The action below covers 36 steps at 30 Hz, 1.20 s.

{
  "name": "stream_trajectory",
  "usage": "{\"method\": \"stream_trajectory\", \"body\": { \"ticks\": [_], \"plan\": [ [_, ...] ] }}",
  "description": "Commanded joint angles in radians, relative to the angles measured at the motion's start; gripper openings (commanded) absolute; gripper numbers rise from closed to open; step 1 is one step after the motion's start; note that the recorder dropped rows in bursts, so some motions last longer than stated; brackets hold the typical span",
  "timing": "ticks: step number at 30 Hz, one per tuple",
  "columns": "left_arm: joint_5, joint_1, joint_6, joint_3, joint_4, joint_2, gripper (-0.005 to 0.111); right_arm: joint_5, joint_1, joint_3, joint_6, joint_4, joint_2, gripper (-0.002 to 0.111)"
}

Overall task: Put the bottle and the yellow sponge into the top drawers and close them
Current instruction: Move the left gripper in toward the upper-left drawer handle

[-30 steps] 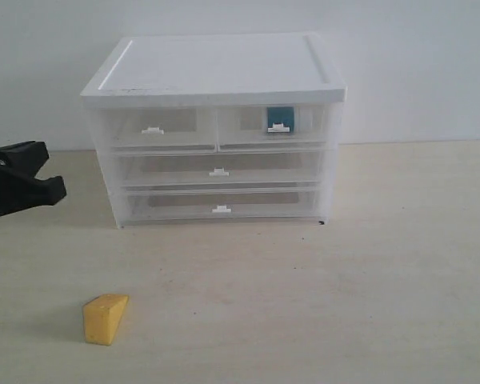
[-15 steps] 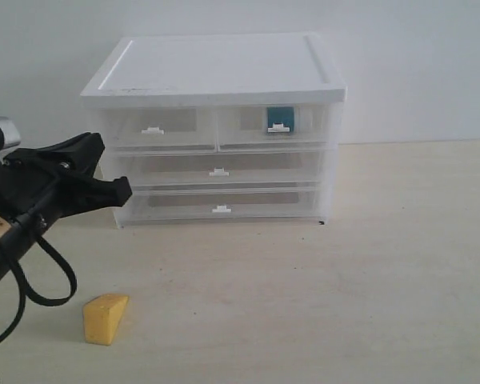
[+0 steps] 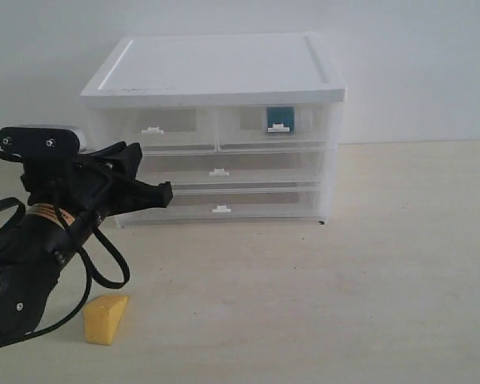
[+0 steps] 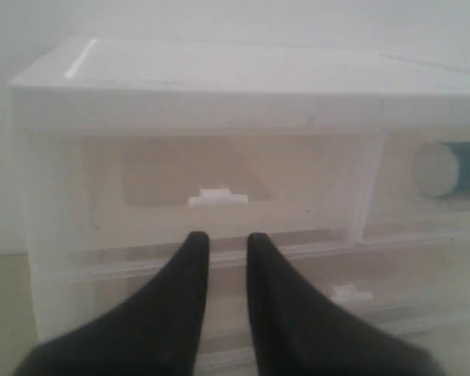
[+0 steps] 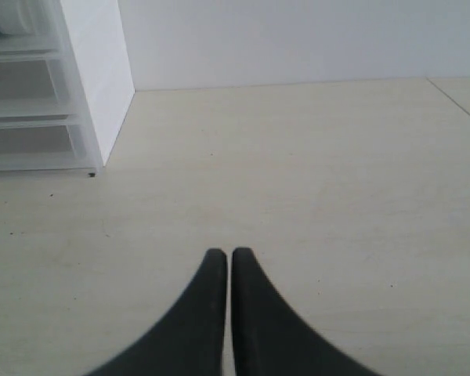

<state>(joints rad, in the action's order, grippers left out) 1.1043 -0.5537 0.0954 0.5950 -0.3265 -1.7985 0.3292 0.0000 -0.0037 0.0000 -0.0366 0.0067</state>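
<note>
The left gripper [image 4: 223, 239] has its two black fingers a little apart, with a narrow gap between the tips and nothing in it. They point at the front of the top left drawer [image 3: 156, 128], just under its small white tab handle [image 4: 218, 197]. Whether the tips touch the drawer front yet cannot be told. That slight spread looks meant for taking the tab between the fingers, since this drawer is shut and must be pulled out before anything goes into it. Beyond the drawer's right wall, the bottle [image 3: 280, 117] is already inside the top right drawer [image 3: 304, 126], which is also shut; through the translucent front its teal label and white cap show, and it appears to lie on its side. Both drawers sit under the white lid of the cabinet [image 3: 216, 72], which stands at the far side of the table [image 3: 384, 264] against the wall. The yellow sponge [image 3: 106, 318] lies on the table at the near left, well apart from the cabinet and close to the left arm, so it is within easy reach once the drawer is open. The right gripper [image 5: 222, 254] has its fingers pressed together on nothing, well above the table and facing the bare stretch right of the cabinet, likely parked clear of the work.
</note>
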Motion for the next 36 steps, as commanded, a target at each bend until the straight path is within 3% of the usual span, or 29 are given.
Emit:
{"method": "stream_trajectory", "body": {
  "ticks": [1, 3, 6, 19, 21, 32, 36],
  "plan": [
    [0.005, -0.003, -0.009, 0.008, 0.126, -0.014, 0.045, -0.006, -0.001, 0.004, 0.0, 0.003, -0.007, 0.0],
    [0.013, -0.003, -0.04, 0.011, 0.16, -0.014, 0.059, -0.006, -0.001, 0.004, 0.0, 0.003, -0.007, 0.0],
    [0.013, -0.003, -0.077, 0.017, 0.158, -0.014, 0.07, -0.006, -0.001, 0.004, 0.0, 0.003, -0.007, 0.0],
    [0.06, -0.005, 0.018, 0.098, -0.06, -0.11, 0.07, -0.006, -0.001, 0.004, 0.0, 0.003, -0.007, 0.0],
    [0.117, -0.01, 0.028, 0.12, -0.067, -0.153, 0.07, -0.006, -0.001, 0.004, 0.0, 0.003, -0.007, 0.0],
    [0.117, -0.028, 0.028, 0.2, -0.121, -0.196, 0.07, -0.006, -0.001, 0.004, 0.0, 0.003, -0.007, 0.0],
    [0.117, -0.028, 0.028, 0.25, -0.172, -0.227, 0.063, -0.006, -0.001, 0.004, 0.0, 0.003, -0.007, 0.0]
  ]
}}
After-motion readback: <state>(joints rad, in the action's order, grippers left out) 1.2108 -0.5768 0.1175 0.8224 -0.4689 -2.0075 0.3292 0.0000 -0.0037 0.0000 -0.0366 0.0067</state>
